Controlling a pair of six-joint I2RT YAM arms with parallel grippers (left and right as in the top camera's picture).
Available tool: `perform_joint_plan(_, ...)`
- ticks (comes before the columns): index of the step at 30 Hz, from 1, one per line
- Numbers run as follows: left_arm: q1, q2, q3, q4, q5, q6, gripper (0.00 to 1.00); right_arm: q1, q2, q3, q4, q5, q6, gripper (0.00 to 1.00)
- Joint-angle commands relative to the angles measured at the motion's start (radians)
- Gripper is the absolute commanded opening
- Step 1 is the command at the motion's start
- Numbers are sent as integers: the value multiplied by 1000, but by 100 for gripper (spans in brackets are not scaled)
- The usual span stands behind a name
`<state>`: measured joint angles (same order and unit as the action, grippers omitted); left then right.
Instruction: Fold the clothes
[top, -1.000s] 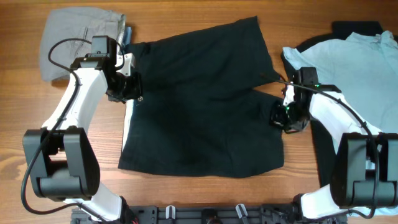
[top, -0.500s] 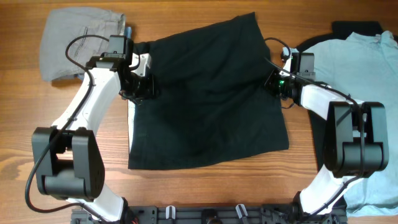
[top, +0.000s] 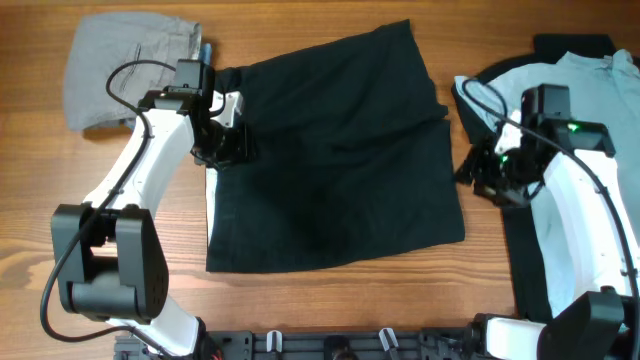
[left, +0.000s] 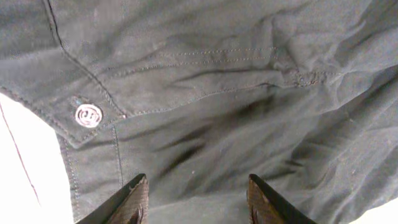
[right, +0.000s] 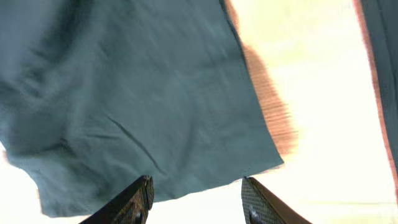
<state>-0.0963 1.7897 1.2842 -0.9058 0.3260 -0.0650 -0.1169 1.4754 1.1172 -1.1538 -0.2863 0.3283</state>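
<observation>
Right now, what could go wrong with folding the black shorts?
The right gripper hangs open at the light blue shirt's edge, so it might snag that instead. The black shorts lie crooked and wrinkled, so the next fold could come out lopsided. The left gripper is open over the waistband and may pinch only one layer.

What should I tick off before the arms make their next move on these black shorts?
1. Left gripper open, nothing pinched: ok; it sits over the waistband button.
2. Right gripper open and empty: ok.
3. Right gripper off the black shorts: ok; it hangs beside them, by the light blue shirt.
4. Shorts' edges lined up: not ok; a pale strip shows along the left edge.
5. Fabric smooth: not ok; creases show in the left wrist view.
6. Grey garment clear of the shorts: ok.
</observation>
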Motion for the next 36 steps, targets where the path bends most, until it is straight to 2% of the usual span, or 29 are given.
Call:
perform_joint_plan(1, 10, -37, 25, -71, -5, 7, 45, 0, 11, -158, -9, 39, 67, 50)
perform_joint_plan(3, 39, -88, 33, -134, -6, -5, 46, 1, 11, -254, 37, 19, 103, 50)
perform_joint_plan(8, 130, -196, 33, -227, -5, -76, 47, 1, 13, -393, 231, 34, 221, 58)
perform_joint_plan(9, 145, -207, 33, -245, -5, -79, 48, 1, 13, -415, 274, 50, 248, 60)
perform_joint_plan(10, 171, -222, 33, -283, -5, -79, 49, 0, 13, -450, 347, 64, 281, 67)
perform_joint_plan(11, 184, -227, 33, -306, -5, -78, 49, 1, 14, -473, 394, 66, 292, 66)
perform_joint_plan(13, 210, -235, 33, -354, -5, -78, 50, 1, 15, -503, 464, 65, 304, 56)
perform_joint_plan(14, 224, -240, 33, -377, -5, -78, 49, 1, 15, -510, 491, 67, 303, 46)
perform_joint_plan(15, 233, -251, 33, -387, -5, -78, 47, 1, 15, -510, 531, 69, 300, 30)
perform_joint_plan(17, 243, -286, 33, -396, -2, -79, 47, 0, 15, -504, 555, 70, 264, 8)
perform_joint_plan(18, 250, -320, 33, -406, -2, -78, 50, 0, 14, -490, 538, 69, 253, 4)
perform_joint_plan(20, 269, -387, 32, -439, -11, -86, 52, 0, 12, -451, 485, 69, 237, 4)
perform_joint_plan(22, 292, -457, 21, -473, -76, -180, 56, 0, 12, -369, 401, 70, 188, 4)
perform_joint_plan(25, 299, -511, -73, -474, -85, -317, 65, 1, 12, -280, 341, 69, 135, 6)
perform_joint_plan(30, 304, -510, -409, -307, -75, -516, 60, 1, 12, -251, 322, 42, 117, 8)
perform_joint_plan(31, 304, -510, -459, -280, -39, -525, 56, 1, 12, -251, 320, 39, 116, 9)
perform_joint_plan(33, 304, -510, -523, -225, 47, -525, 55, 1, 12, -251, 325, 39, 116, 10)
perform_joint_plan(35, 301, -510, -579, -188, 74, -527, 56, 1, 12, -251, 330, 39, 117, 10)
perform_joint_plan(36, 301, -510, -631, -166, 74, -528, 60, 1, 12, -251, 330, 39, 117, 10)
